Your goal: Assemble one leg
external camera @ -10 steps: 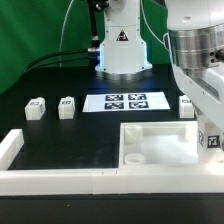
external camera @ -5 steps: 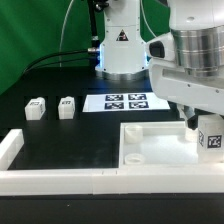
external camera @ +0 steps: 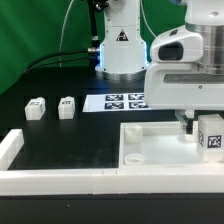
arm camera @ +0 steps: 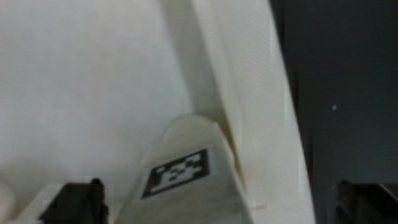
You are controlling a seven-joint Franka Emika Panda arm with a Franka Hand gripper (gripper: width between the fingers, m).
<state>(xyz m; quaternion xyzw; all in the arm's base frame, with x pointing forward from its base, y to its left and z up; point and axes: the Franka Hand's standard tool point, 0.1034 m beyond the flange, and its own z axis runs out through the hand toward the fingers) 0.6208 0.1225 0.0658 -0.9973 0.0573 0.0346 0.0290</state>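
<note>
One leg [external camera: 210, 136], a white peg with a square tag, stands at the right edge of the large white panel [external camera: 160, 146]. In the wrist view the leg [arm camera: 183, 165] rises beside the panel's raised rim [arm camera: 240, 80]. My gripper [external camera: 200, 126] is over it. The two dark fingers [arm camera: 75, 202] stand wide apart on either side of the leg [arm camera: 219, 203], with a gap on each side. Two more legs [external camera: 36, 107] [external camera: 67, 106] stand at the exterior view's left. A fourth leg is hidden.
The marker board [external camera: 125, 101] lies behind the panel. A white L-shaped rail [external camera: 60, 178] runs along the front edge and up the left side. The robot base [external camera: 122, 45] stands at the back.
The gripper's body has turned on the spot over the panel's right edge. The leg beneath it has stayed nearly in place.
</note>
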